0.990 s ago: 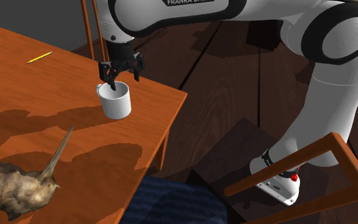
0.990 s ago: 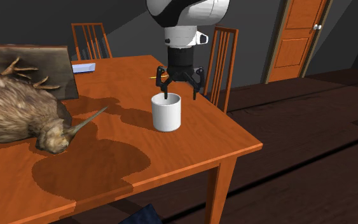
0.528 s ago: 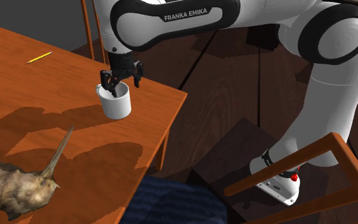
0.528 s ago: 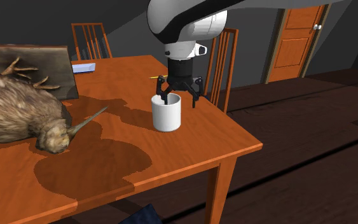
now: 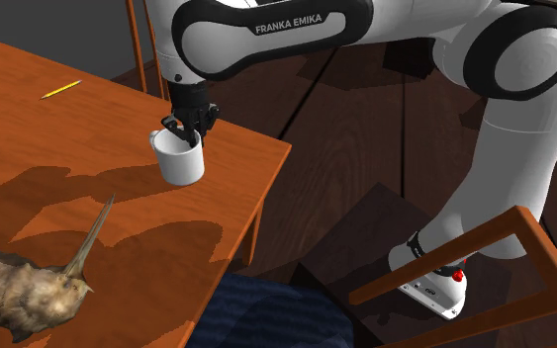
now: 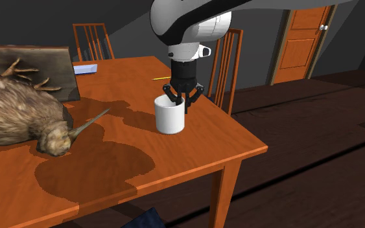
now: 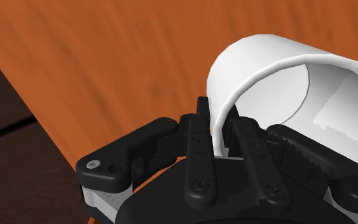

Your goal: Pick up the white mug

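Note:
A white mug (image 5: 180,161) (image 6: 169,115) (image 7: 279,89) stands upright on the brown wooden table (image 5: 29,148), near the corner on the shoulder view's right. My black gripper (image 5: 191,131) (image 6: 183,100) (image 7: 225,137) comes down from above and is shut on the mug's rim. One finger is outside the wall and the other inside, with the thin white wall pinched between them in the wrist view. The mug's handle sticks out on the side away from the gripper in the shoulder view.
A brown stuffed bird with a long beak (image 5: 29,287) (image 6: 19,113) lies on the table. A yellow pencil (image 5: 60,89) lies farther back. Wooden chairs (image 6: 225,61) stand at the table's far side, another (image 5: 484,267) near my stand. An orange door (image 6: 304,39) is at the back.
The gripper has come down over the mug's rim and its fingers have closed from wide apart onto the wall. The mug has not moved.

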`<action>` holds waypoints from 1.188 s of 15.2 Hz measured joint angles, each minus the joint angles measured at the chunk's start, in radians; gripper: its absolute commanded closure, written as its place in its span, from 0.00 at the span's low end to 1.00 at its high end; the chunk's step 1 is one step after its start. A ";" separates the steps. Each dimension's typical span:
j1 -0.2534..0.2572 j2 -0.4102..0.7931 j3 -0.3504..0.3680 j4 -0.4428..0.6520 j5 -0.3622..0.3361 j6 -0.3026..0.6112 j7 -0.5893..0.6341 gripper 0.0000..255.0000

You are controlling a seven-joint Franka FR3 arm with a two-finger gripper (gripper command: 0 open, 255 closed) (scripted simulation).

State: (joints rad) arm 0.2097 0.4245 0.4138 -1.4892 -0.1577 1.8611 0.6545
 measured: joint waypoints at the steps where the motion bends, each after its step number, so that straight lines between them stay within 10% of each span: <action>1: 0.000 0.000 0.000 0.000 0.000 0.000 0.000 1.00; 18: 0.019 0.000 0.006 0.197 0.004 -0.195 -0.006 1.00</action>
